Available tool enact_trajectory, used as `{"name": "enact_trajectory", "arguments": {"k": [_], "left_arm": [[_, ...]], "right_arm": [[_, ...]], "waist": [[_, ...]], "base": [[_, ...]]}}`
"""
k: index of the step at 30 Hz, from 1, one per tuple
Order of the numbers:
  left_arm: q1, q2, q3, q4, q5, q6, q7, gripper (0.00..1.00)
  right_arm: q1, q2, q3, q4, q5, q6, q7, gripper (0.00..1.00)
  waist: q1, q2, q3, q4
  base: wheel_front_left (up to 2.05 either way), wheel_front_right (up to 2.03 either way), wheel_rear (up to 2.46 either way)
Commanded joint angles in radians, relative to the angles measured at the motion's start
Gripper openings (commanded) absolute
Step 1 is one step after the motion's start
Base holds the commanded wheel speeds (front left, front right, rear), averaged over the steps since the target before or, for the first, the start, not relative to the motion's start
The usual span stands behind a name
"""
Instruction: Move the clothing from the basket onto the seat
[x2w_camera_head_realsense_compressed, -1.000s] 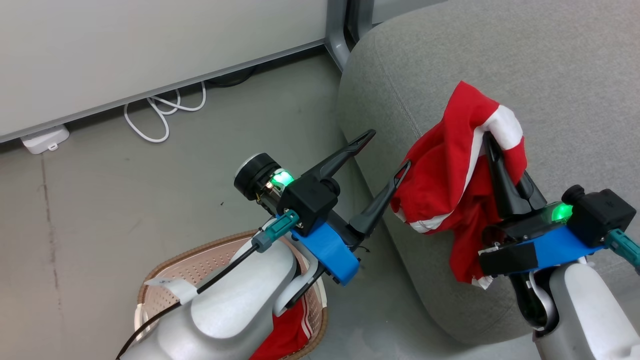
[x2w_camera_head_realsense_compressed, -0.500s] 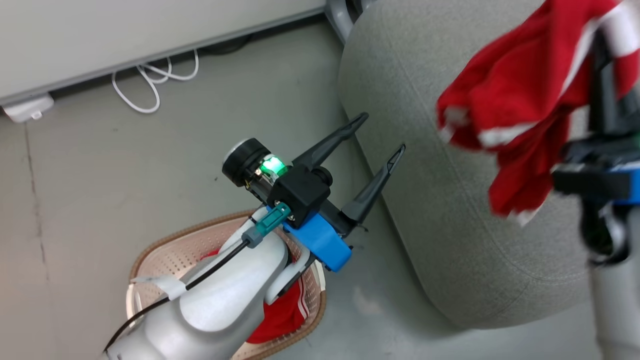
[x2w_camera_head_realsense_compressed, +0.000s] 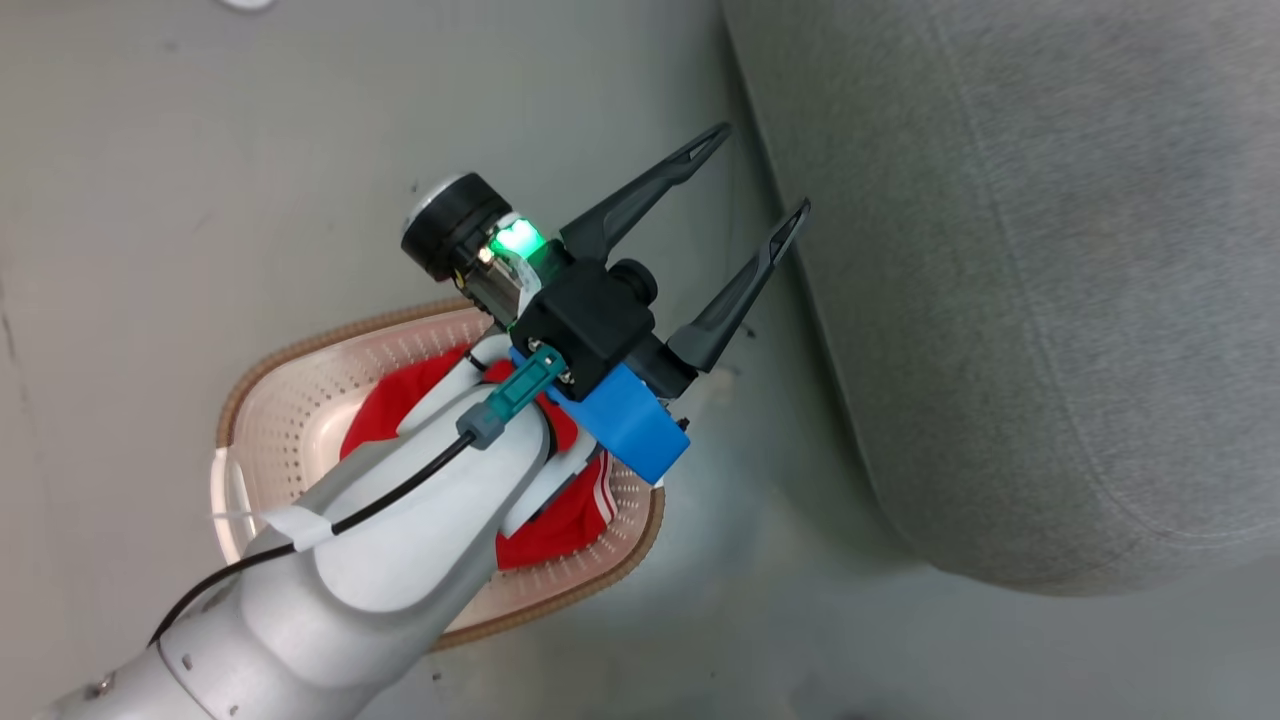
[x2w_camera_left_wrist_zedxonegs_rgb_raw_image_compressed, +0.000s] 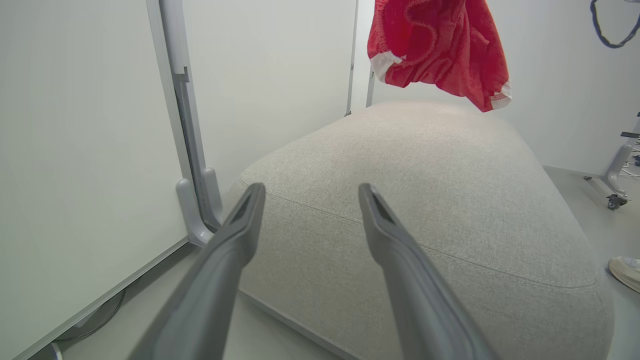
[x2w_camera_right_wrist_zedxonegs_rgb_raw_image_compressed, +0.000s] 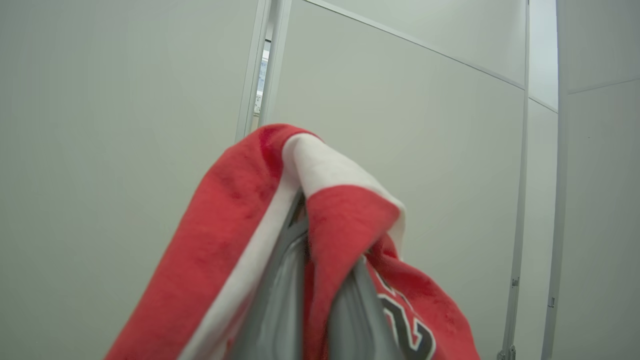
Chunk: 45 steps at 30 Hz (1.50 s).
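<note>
Red garment (x2w_camera_right_wrist_zedxonegs_rgb_raw_image_compressed: 225, 230) pinched in my right gripper (x2w_camera_right_wrist_zedxonegs_rgb_raw_image_compressed: 315, 260), fingers pressed together on cloth; it hangs above seat (x2w_camera_left_wrist_zedxonegs_rgb_raw_image_compressed: 425, 190), toward far edge. My left gripper (x2w_camera_head_realsense_compressed: 760, 170) spread, empty, beside seat edge. Second garment (x2w_camera_head_realsense_compressed: 400, 400) lies in basket (x2w_camera_head_realsense_compressed: 300, 345), below and behind left gripper, nearer to it.

Two garments (x2w_camera_left_wrist_zedxonegs_rgb_raw_image_compressed: 435, 50) (x2w_camera_head_realsense_compressed: 575, 515), one basket (x2w_camera_head_realsense_compressed: 285, 420), one seat (x2w_camera_head_realsense_compressed: 1050, 250)

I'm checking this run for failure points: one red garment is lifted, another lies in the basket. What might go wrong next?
The lifted garment drapes over the shut right gripper; it may snag on release instead of dropping onto the seat.
The left forearm covers part of the other garment in the basket, so its pick may miss.
</note>
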Motion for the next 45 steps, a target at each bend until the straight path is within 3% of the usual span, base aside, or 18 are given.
{"name": "enact_trajectory", "arguments": {"k": [1, 10, 24, 30, 31, 32, 33, 40, 45], "left_arm": [[-0.024, 0.009, 0.002, -0.006, 0.006, 0.001, 0.005, 1.00], [-0.059, 0.021, -0.004, -0.033, 0.023, 0.005, 0.016, 1.00], [-0.067, 0.018, -0.008, -0.030, 0.017, 0.009, 0.005, 1.00], [-0.062, 0.012, -0.006, -0.022, 0.013, 0.012, -0.003, 1.00], [-0.060, 0.011, -0.007, -0.020, 0.014, 0.012, -0.006, 1.00], [-0.058, 0.010, -0.008, -0.018, 0.014, 0.012, -0.008, 1.00], [-0.056, 0.009, -0.008, -0.016, 0.013, 0.012, -0.009, 1.00], [-0.026, -0.011, 0.004, 0.002, -0.002, 0.015, -0.020, 1.00], [0.007, -0.022, 0.024, 0.012, -0.007, 0.020, -0.026, 1.00]], "right_arm": [[-0.032, -0.025, -0.012, 0.019, -0.001, 0.000, 0.000, 0.00], [-0.116, -0.092, -0.010, 0.256, -0.044, 0.000, 0.000, 0.00], [-0.050, -0.075, 0.030, 0.561, -0.076, 0.000, 0.000, 0.00], [-0.021, -0.053, 0.038, 0.616, -0.077, 0.000, 0.000, 0.00], [-0.020, -0.049, 0.030, 0.615, -0.076, 0.000, 0.000, 0.16], [-0.015, -0.046, 0.024, 0.611, -0.078, 0.000, 0.000, 0.85], [-0.007, -0.042, 0.019, 0.607, -0.083, 0.000, 0.000, 1.00], [0.093, -0.021, -0.028, 0.560, -0.072, 0.000, 0.000, 1.00], [0.199, -0.006, -0.047, 0.449, -0.082, 0.000, 0.000, 1.00]], "waist": [[-0.0001, 0.0000, 0.065, 0.021], [-0.0001, 0.0000, 0.162, 0.043], [-0.0001, 0.0000, 0.205, 0.080], [-0.0001, 0.0000, 0.190, 0.083], [-0.0001, 0.0000, 0.185, 0.082], [-0.0001, 0.0000, 0.179, 0.081], [-0.0001, 0.0000, 0.172, 0.081], [-0.0001, 0.0000, 0.100, 0.093], [-0.0001, 0.0000, 0.040, 0.109]], "base": [[0.00, 0.00, 0.00], [0.00, 0.00, 0.00], [0.00, 0.00, 0.00], [0.00, 0.00, 0.00], [0.00, 0.00, 0.00], [0.00, 0.00, 0.00], [0.00, 0.00, 0.00], [0.00, 0.00, 0.00], [0.00, 0.00, 0.00]]}}
